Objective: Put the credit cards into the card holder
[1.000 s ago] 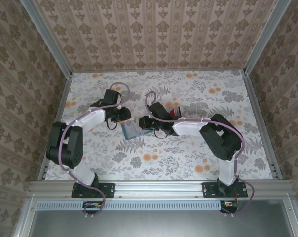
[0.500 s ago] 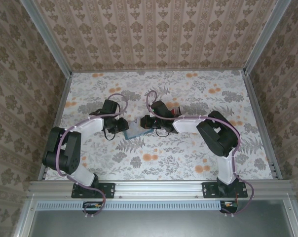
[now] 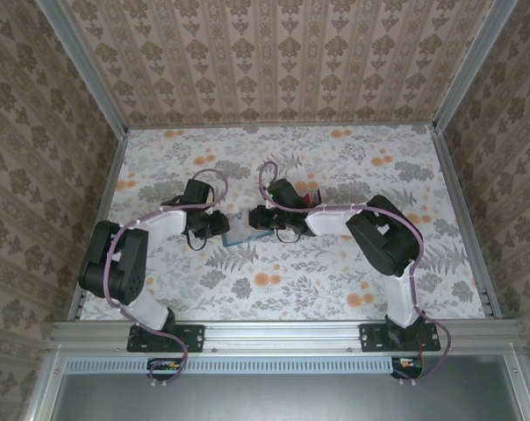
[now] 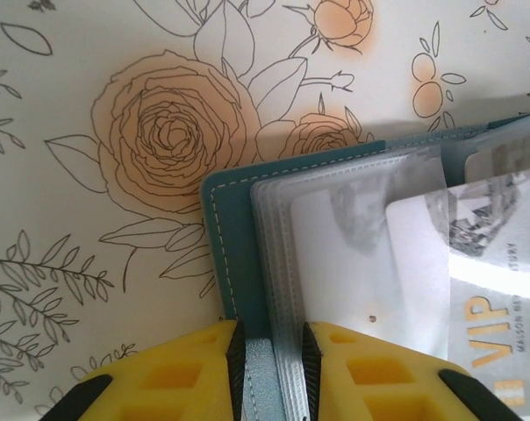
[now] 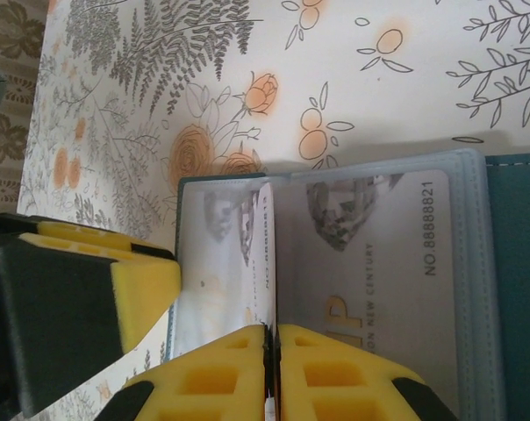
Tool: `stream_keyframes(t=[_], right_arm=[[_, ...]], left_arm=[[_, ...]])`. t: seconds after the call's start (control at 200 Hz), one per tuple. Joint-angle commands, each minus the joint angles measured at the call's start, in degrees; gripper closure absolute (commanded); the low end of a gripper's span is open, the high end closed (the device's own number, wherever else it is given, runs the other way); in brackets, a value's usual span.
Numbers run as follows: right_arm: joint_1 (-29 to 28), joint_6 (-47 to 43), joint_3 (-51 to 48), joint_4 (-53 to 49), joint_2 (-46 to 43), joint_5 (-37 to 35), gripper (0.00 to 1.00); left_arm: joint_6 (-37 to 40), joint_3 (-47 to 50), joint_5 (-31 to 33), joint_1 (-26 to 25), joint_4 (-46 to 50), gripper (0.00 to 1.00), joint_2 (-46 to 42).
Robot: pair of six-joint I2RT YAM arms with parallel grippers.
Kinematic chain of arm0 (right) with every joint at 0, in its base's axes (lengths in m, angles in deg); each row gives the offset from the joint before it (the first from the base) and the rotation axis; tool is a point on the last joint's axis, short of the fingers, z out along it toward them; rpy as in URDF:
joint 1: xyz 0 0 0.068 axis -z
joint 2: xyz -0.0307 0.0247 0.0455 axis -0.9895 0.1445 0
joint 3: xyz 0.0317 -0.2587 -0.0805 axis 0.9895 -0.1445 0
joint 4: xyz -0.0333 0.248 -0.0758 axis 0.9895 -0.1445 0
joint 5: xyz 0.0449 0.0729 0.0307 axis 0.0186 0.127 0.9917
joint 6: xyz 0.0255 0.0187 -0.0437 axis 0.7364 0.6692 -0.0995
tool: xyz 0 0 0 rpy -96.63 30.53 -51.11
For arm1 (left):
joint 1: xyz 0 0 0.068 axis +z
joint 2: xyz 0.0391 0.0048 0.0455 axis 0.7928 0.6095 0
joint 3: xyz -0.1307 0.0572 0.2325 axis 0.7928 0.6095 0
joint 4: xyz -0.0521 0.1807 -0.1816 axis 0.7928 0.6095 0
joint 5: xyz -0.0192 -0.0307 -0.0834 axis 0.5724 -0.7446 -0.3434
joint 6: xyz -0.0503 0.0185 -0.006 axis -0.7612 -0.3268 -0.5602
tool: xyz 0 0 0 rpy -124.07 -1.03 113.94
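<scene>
The left claw (image 4: 272,373) pinches the teal card holder (image 4: 223,237) and its clear sleeves (image 4: 275,263) at bottom centre of the left wrist frame, above the floral surface (image 4: 89,105). The right claw (image 5: 270,351) is pressed together on a pale credit card (image 5: 268,254) standing edge-on at centre frame. It should feed the card straight into the sleeve mouth, level, so that no corner snags.

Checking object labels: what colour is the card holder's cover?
The card holder is teal blue with pale stitching, clearest in the left wrist view.
</scene>
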Motion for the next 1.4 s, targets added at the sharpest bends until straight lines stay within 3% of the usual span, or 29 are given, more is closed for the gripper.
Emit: stream_keyframes(t=[0.0,0.525,1.15,1.395], right_arm=[[0.1,-0.9,1.5,-0.9,2.3,0.6,0.87],[-3.2,1.4,1.0,1.5,2.2,-8.0,0.88],[-6.1,-1.7,0.6,-2.4,3.4,-6.4,0.87],[-5.9,-4.5,0.7,-6.4,1.0,-10.4,0.78]], left_arm=[[-1.0,0.3,-0.1,0.1,0.5,0.74,1.9],[-1.1,0.5,0.1,-0.1,0.9,0.75,1.3],[-0.5,-0.5,0.8,0.0,1.7,0.75,1.6],[-0.4,-1.0,0.8,0.2,1.8,0.75,1.9]])
